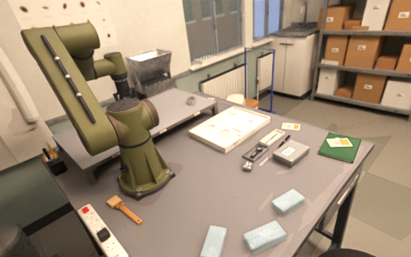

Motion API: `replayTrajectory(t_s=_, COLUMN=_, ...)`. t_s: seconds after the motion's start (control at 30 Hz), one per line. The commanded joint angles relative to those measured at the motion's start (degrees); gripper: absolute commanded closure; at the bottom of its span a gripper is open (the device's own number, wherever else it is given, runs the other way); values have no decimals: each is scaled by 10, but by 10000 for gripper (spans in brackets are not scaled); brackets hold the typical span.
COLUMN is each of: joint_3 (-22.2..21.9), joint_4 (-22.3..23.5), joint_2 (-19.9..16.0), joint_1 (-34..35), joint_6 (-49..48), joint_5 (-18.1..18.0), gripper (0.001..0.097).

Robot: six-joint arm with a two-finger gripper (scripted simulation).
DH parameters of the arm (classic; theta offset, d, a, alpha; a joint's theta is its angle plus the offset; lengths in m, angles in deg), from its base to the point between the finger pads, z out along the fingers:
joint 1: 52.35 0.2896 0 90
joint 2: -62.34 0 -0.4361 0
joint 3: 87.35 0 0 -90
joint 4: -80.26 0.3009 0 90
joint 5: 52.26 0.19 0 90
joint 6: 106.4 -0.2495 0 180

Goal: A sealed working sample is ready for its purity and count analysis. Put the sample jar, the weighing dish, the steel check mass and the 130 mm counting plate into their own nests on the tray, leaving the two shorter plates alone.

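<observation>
My gripper is hidden behind my own olive arm (102, 94) at the back of the raised rear platform, and I cannot see whether I am holding something there. A small grey round object (191, 100), maybe the steel check mass, sits on the platform to the right. The white tray (229, 127) with several empty nests lies on the main table. Three pale blue counting plates lie near the front edge: one on the right (288, 201), a longer one in the middle (264, 236) and one at the left (213, 241).
A grey box (291, 152) sits right of the tray beside a slim black tray (256, 152), a white case (272, 137), a pen and a small metal clip (247, 165). A green pad (339, 147) lies at the right edge. A brush (124, 209) and power strip (102, 235) lie front left.
</observation>
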Motion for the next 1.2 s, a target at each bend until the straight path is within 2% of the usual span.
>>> replayTrajectory(t_s=0.0, joint_3=0, joint_4=0, joint_2=0, joint_1=0, joint_6=0, joint_5=0, gripper=781)
replayTrajectory(t_s=0.2, joint_3=-1, joint_4=0, joint_2=-1, joint_1=0, joint_6=0, joint_5=0, gripper=901)
replayTrajectory(t_s=0.5, joint_3=4, joint_4=0, joint_2=8, joint_1=0, joint_6=0, joint_5=-12, gripper=901)
replayTrajectory(t_s=1.17, joint_3=61, joint_4=0, joint_2=68, joint_1=0, joint_6=0, joint_5=-128, gripper=901)
